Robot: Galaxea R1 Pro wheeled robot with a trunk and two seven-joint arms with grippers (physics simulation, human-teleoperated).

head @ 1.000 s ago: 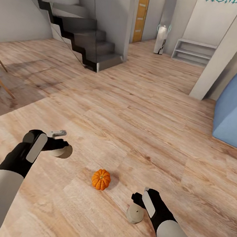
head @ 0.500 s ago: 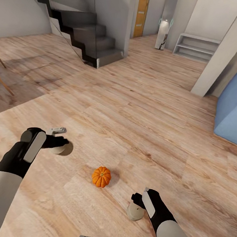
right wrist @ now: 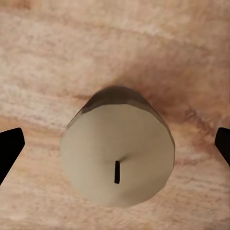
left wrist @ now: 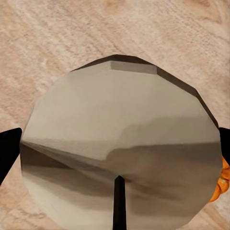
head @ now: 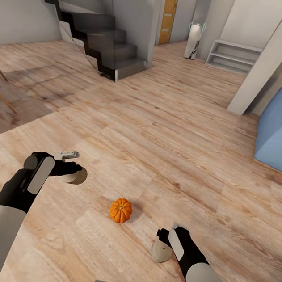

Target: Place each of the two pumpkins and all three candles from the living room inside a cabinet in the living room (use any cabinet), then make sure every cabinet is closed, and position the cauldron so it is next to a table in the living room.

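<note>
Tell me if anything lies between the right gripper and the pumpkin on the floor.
Only bare wooden floor separates the right gripper from the pumpkin. A candle sits at that gripper, which would likely hinder a grab.

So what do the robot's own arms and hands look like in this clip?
Both arms have smooth white forearm shells that change to matte black toward the wrist. Each black wrist section carries a long light-grey panel on its top side. The left hand and right hand are black; a small light-grey bracket sticks out near the left one. No cables or markings are visible. In the wrist views, the fingertips appear as plain black wedges.
</note>
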